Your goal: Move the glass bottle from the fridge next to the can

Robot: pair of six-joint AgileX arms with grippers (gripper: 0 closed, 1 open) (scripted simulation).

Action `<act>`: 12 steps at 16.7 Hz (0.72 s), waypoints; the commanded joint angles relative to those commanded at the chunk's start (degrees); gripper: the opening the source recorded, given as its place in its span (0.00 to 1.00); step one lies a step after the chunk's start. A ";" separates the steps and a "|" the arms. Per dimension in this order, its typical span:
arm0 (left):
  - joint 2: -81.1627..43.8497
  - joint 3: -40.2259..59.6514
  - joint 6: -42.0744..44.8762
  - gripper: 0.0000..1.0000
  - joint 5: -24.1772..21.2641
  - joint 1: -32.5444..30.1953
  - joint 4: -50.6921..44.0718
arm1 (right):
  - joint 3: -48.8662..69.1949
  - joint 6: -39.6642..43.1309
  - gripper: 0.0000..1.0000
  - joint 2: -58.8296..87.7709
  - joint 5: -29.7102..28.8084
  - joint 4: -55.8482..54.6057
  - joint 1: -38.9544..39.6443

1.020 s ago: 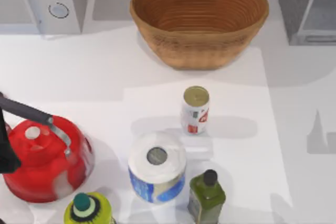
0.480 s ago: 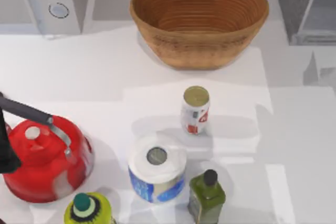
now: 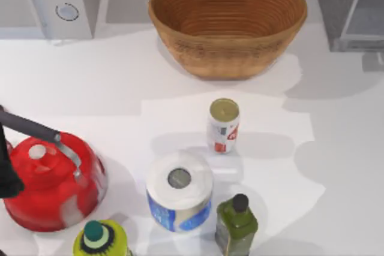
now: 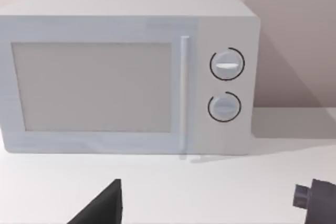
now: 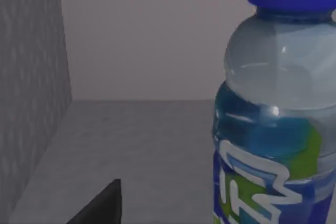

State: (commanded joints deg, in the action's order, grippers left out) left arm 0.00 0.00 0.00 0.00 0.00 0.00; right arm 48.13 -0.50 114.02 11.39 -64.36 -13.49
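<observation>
Glass bottle [image 5: 273, 114] upright inside fridge [image 5: 31, 77]

Left wrist view: microwave on the counter, seen front-on.

The grey microwave [image 4: 128, 74] stands upright on the white counter [image 4: 210, 187], against a pale wall. Its door panel is closed, with a vertical handle [image 4: 184, 93] beside it. Two round knobs [image 4: 227, 64] sit one above the other at the control side. Dark parts of the left gripper [image 4: 210, 208] intrude at the near edge.
</observation>
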 joint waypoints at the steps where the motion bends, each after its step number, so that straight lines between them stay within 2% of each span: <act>1: 0.00 0.00 0.00 1.00 0.00 0.00 0.00 | 1.42 0.02 1.00 2.98 0.33 -1.89 -0.38; 5: 0.00 0.00 0.00 1.00 0.00 0.00 0.00 | 4.34 0.08 1.00 8.81 1.02 -5.74 -1.12; 12: 0.00 0.00 0.00 1.00 0.00 0.00 0.00 | 6.28 0.10 1.00 9.78 0.66 -4.69 -0.71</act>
State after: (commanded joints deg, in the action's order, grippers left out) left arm 0.00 0.00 0.00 0.00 0.00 0.00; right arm 54.42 -0.41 123.80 12.05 -69.05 -14.21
